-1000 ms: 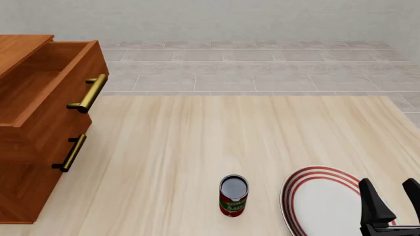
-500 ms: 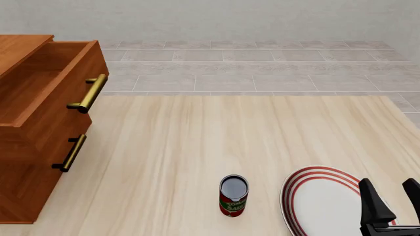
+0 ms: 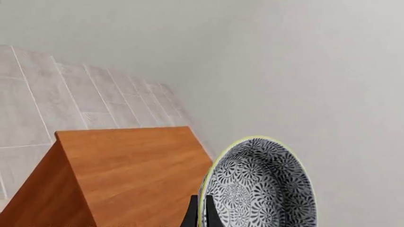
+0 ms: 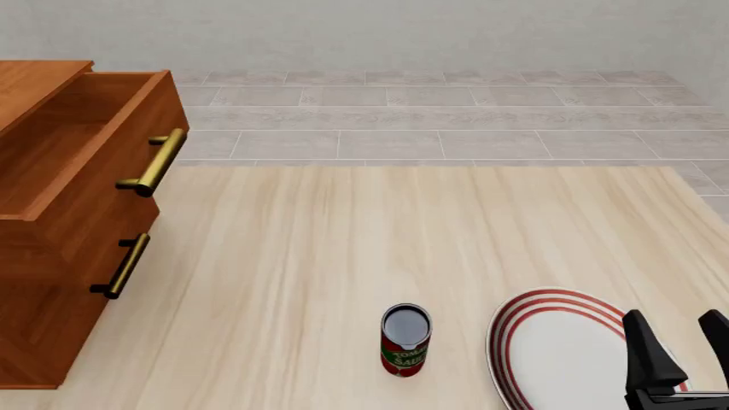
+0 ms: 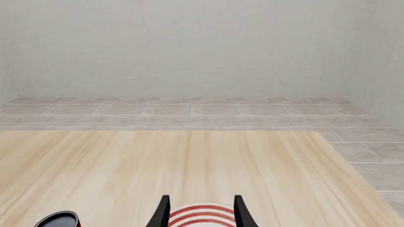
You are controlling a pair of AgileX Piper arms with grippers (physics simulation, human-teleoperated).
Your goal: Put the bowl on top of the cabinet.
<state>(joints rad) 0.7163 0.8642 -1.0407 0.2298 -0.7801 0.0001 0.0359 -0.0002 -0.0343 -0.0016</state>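
Fingers (image 3: 200,213) of my left arm pinch the rim of the bowl (image 3: 262,184), holding it tilted on edge above the cabinet (image 3: 129,170) top, while my right fingers (image 4: 678,354) hang spread and empty over the plate (image 4: 558,346) beside the can (image 4: 405,340) on the counter (image 4: 376,248). Nothing in the front view has shifted over the last second, so I judge I am paused before lowering and releasing. Farther off, the cabinet's top drawer (image 4: 85,141) stands open.
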